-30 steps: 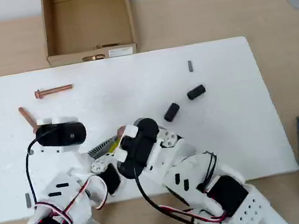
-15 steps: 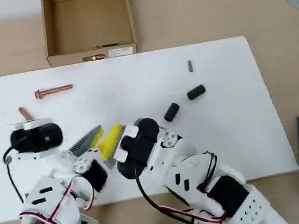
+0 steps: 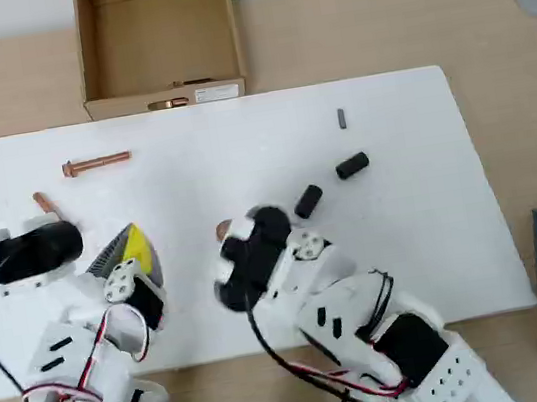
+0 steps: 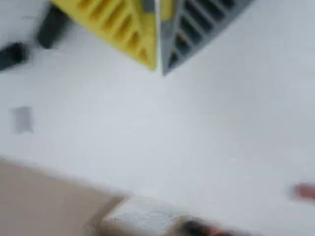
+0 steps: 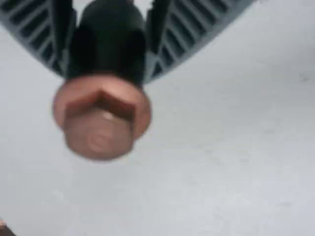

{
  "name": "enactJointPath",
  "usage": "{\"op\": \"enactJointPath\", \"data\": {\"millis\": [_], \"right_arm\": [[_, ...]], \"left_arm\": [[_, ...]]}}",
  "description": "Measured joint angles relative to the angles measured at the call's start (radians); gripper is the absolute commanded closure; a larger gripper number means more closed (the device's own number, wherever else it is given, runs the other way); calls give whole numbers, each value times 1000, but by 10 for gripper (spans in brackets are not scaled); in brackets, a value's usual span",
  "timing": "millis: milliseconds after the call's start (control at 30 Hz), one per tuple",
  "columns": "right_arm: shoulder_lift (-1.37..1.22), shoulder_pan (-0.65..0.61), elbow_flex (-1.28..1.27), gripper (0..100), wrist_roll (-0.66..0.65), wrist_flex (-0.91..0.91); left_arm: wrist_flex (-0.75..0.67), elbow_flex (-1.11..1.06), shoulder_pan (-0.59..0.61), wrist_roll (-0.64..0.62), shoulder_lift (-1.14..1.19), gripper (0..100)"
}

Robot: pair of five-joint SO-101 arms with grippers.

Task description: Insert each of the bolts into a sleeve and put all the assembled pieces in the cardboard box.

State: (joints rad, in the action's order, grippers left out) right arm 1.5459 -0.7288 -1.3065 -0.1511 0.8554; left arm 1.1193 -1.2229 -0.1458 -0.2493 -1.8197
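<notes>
Right end effector is clamped tight on a black sleeve with a copper bolt seated in it, so one piece looks assembled, and it's held over the white board well in front of the cardboard box, whose floor looks bare but for a copper piece behind the front wall. Left end effector hangs about as far from the box, jaws pressed together on nothing. Still to do, I'd say: box this piece, then pair the loose bolts nearer the box with the loose sleeves.

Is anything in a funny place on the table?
No. A small copper piece seems to lie inside the cardboard box, behind its front wall, not outside it. Nothing looks spilled or broken.
</notes>
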Motion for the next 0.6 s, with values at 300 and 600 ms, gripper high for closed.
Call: {"op": "enactJointPath", "data": {"millis": [300,600], "right_arm": [[0,203,-12,989,86,21],[-57,218,130,989,232,141]], "left_arm": [[29,-209,247,241,5,999],[29,-342,345,305,5,998]]}}
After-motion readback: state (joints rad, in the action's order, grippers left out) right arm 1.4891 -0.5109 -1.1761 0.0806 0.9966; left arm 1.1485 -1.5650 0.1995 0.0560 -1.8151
